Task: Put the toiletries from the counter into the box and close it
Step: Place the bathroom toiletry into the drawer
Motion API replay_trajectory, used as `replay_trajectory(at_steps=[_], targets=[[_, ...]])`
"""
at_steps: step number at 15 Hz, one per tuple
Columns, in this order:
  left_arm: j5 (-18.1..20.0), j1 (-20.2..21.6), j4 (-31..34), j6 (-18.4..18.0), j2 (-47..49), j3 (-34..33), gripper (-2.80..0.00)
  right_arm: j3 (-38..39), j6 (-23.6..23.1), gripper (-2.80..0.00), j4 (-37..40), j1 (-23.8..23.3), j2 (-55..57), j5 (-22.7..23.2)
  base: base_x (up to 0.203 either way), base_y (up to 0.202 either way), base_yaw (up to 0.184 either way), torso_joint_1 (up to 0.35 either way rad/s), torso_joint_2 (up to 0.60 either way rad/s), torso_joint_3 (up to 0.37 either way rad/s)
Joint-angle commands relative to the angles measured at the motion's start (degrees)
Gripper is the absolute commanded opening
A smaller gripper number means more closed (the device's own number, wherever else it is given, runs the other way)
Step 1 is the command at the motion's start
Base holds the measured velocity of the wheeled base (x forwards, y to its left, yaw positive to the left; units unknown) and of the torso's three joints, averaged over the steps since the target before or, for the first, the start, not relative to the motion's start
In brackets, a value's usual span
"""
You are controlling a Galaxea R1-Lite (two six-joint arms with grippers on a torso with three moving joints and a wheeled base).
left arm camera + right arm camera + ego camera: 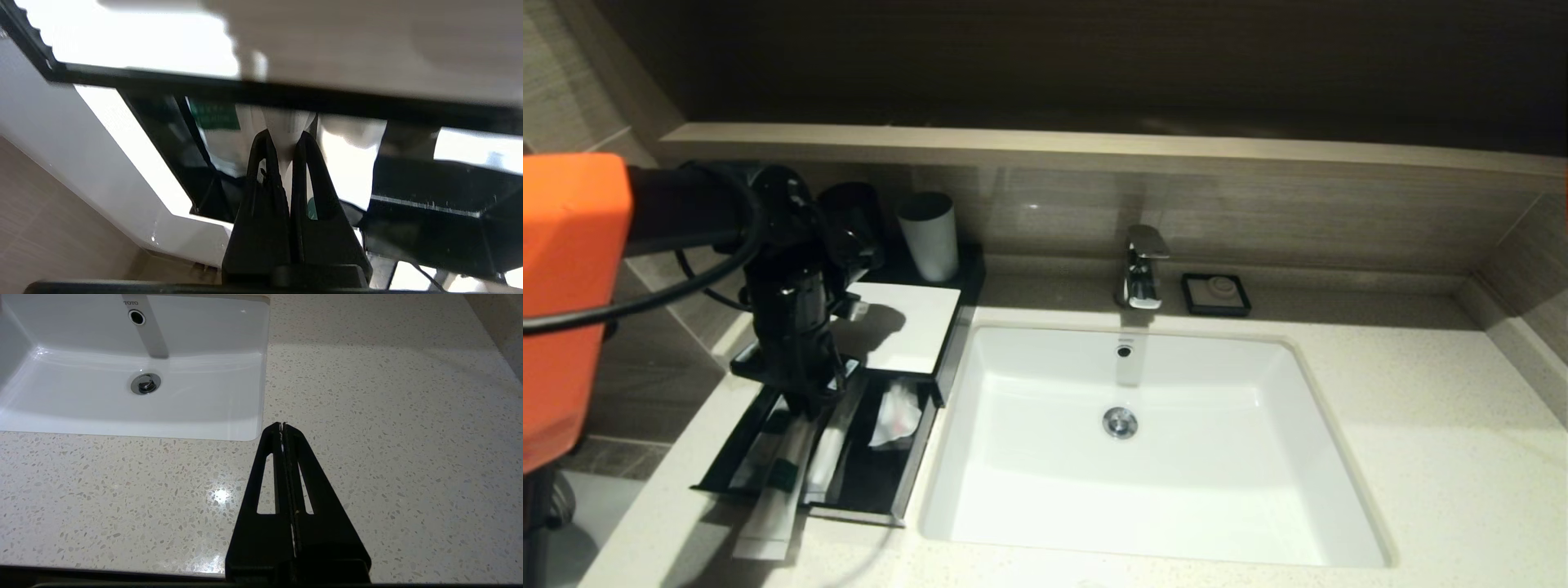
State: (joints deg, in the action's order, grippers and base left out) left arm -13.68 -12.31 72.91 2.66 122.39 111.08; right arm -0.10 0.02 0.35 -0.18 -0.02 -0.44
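Observation:
The black box has a white top panel (907, 327) and its drawer (905, 483) is pulled open toward me. My left gripper (805, 402) hangs over the drawer's left part. It is shut on a slim white toiletry packet (288, 122), pinched between the fingertips (261, 143). In the head view a long packet (778, 482) runs from the gripper over the drawer's front edge onto the counter (1421, 425). A second packet (829, 445) and a crumpled white packet (894, 418) lie in the drawer. My right gripper (282, 424) is shut and empty above the bare counter.
The white basin (1143, 457) is set right of the box, with the faucet (1141, 269) behind it. A black soap dish (1216, 294) sits by the faucet. A white cup (929, 237) and a black cup (854, 216) stand behind the box, under the wooden ledge (1094, 151).

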Motion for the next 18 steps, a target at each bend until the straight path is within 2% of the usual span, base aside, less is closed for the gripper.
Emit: replay_trajectory(at_steps=[1, 3, 14, 15, 18], targets=[[-1.1, 0.0, -0.6, -0.4, 0.6, 0.0, -2.80, 0.0, 0.1, -2.80, 0.0, 0.0, -0.1, 0.0, 0.000, 0.000, 0.000, 0.000, 0.00, 0.000], [-2.1, 0.0, -1.5, -0.5, 0.7, 0.0, -2.80, 0.0, 0.0, -2.80, 0.0, 0.0, -0.1, 0.0, 0.000, 0.000, 0.000, 0.000, 0.00, 0.000], [-2.1, 0.0, -2.4, 0.2, -1.0, 0.0, -2.80, 0.0, 0.1, -2.80, 0.0, 0.0, -0.1, 0.0, 0.000, 0.000, 0.000, 0.000, 0.00, 0.000], [-2.1, 0.0, -2.1, 0.1, -1.3, 0.0, 0.00, 0.0, 0.0, -2.80, 0.0, 0.0, -0.1, 0.0, 0.000, 0.000, 0.000, 0.000, 0.00, 0.000], [-2.1, 0.0, -1.5, 0.0, -2.2, -0.1, 0.00, 0.0, 0.0, -2.80, 0.0, 0.0, -0.1, 0.0, 0.000, 0.000, 0.000, 0.000, 0.00, 0.000]])
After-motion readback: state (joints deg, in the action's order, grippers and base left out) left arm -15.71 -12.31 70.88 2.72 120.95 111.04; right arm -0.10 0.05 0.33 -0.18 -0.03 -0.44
